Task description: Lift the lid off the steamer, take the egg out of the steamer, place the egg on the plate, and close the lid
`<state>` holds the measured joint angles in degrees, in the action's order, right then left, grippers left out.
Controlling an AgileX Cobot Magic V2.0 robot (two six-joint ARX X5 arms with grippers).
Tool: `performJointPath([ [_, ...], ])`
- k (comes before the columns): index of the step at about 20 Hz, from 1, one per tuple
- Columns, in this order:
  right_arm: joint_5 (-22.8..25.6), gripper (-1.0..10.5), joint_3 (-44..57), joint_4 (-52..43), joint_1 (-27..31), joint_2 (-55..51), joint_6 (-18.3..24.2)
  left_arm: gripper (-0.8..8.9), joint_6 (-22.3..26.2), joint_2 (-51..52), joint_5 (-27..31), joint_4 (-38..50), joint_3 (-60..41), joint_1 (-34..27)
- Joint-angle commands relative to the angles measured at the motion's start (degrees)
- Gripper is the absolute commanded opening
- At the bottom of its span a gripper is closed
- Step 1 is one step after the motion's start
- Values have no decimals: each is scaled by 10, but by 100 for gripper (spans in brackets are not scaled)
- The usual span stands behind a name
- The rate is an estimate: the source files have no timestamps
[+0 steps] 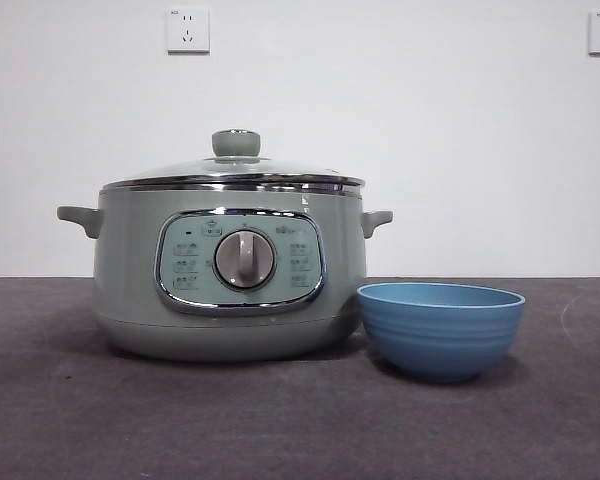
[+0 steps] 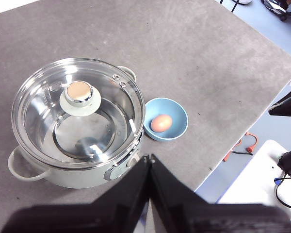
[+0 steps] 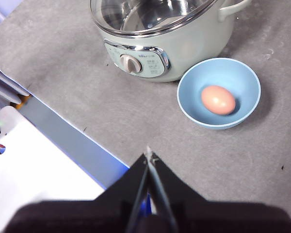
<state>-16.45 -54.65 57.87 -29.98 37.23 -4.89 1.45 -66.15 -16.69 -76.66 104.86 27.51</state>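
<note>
The pale green steamer [image 1: 230, 265] stands on the grey table with the glass lid [image 1: 234, 172] seated on its rim; both also show in the left wrist view, steamer [image 2: 82, 167] and lid [image 2: 77, 111]. Beside it stands the blue plate [image 1: 441, 328], a deep bowl. The reddish-brown egg [image 3: 218, 99] lies inside the plate [image 3: 191, 104], also seen as egg [image 2: 161, 123] from the left wrist. My left gripper [image 2: 149, 158] is shut and held high above the table, holding nothing. My right gripper [image 3: 148, 154] is shut too, high and clear of the plate.
The grey table's [image 3: 63, 87] edge runs close to the steamer's panel side, with floor and a white surface [image 3: 34, 170] beyond. Two wall sockets [image 1: 188, 30] sit on the white wall behind. Neither arm shows in the front view.
</note>
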Motion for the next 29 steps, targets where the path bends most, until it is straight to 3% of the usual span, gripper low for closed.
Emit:
performJointPath([
  [1,1,0,-1,-3,-1,-1,3,-4,1,0,0,-31,-1,2],
  [8,1,0,-1,-3,-1,-1,3,-4,4,-1,3,-30,-1,2],
  [13,1,0,-1,-3,-1,-1,3,-4,7,-1,100,-24,-1,1],
  [16,1,0,-1,-3,-1,-1,3,-4,3,-2,106,-26,-1,2],
  [17,1,0,-1,-3,-1,-1,3,-4,17,2,134,-7,-1,-3],
  [19,1,0,-1,-3,-1,-1,3,-4,36,21,170,81,-4,-34],
  [22,1,0,-1,-3,-1,-1,3,-4,59,80,144,245,-57,-119],
  [25,2,0,-1,-3,-1,0,3,-4,73,183,134,426,-222,-196],
  [29,3,0,-1,-3,-1,-1,3,-4,78,341,148,639,-529,-271],
])
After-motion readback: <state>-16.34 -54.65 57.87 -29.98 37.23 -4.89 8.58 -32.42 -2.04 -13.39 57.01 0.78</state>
